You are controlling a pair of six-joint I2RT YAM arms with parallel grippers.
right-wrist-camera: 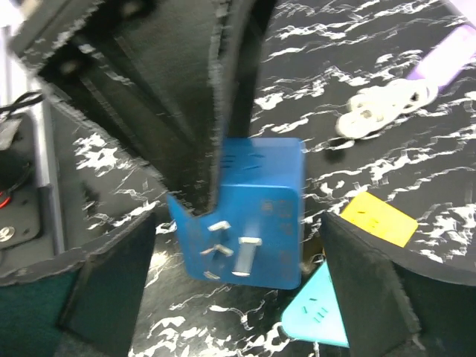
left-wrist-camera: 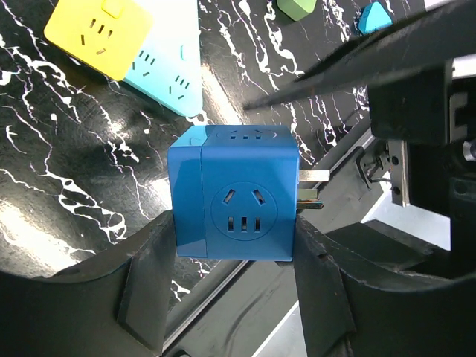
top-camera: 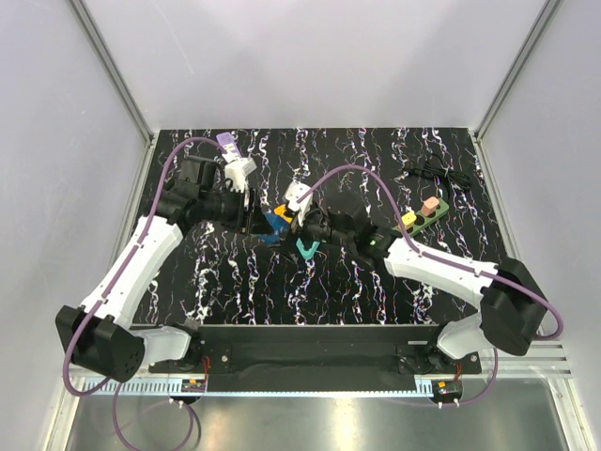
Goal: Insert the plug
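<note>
I count one blue plastic cube adapter [left-wrist-camera: 230, 201], with metal prongs [right-wrist-camera: 242, 256] on one face and a socket on another. My left gripper [left-wrist-camera: 230, 268] clamps its sides, jaws part-way apart, above the middle of the black marbled desk [top-camera: 235, 282]. Two more cubes lie just beyond it, one yellow cube socket [left-wrist-camera: 100, 33] and one pale cyan cube socket [left-wrist-camera: 167, 71]. My right gripper [right-wrist-camera: 238, 279] gapes wide and empty, straddling the prong side. One coiled black cable lies near the desk's right edge.

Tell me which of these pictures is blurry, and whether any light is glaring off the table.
Right wrist view: soft throughout, the blue plug cube slightly smeared. Left wrist view: the cube is crisp, with bright glare patches on the table around it. Top view: evenly lit and sharp.
</note>
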